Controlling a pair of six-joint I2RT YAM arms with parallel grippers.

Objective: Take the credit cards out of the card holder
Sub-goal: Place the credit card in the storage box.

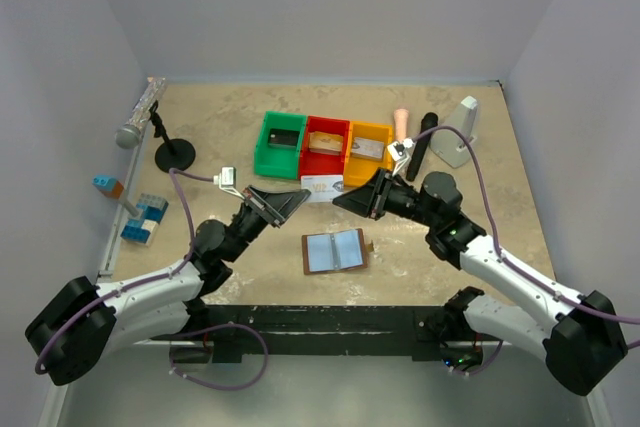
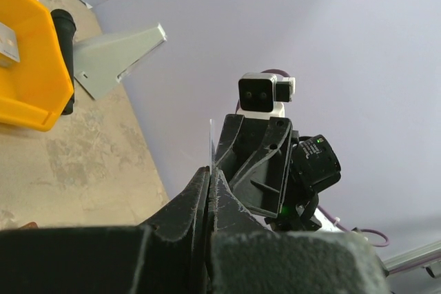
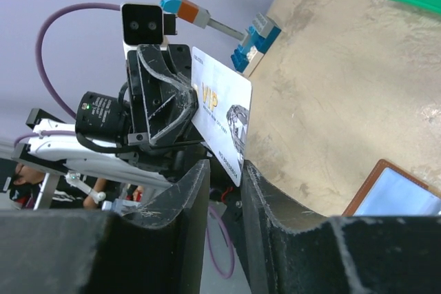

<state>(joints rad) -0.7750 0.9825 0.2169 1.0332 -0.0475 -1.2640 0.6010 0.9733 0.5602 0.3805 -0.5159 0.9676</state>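
Top external view shows me the open brown leather-like card holder (image 1: 335, 251), grey-blue inside, lying flat on the beige table (image 1: 450, 237), near of the coloured bins. Just beyond it, my left gripper (image 1: 303, 193) is clamped on a white rectangular VIP credit card (image 1: 321, 186). My right gripper (image 1: 338, 199) stands narrowly parted around the card's corner.

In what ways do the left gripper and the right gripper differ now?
The left gripper is shut on the white card; the right gripper is open around the card's corner. The left gripper alone holds the card; the right gripper holds nothing yet. Both are black and face each other above the table.
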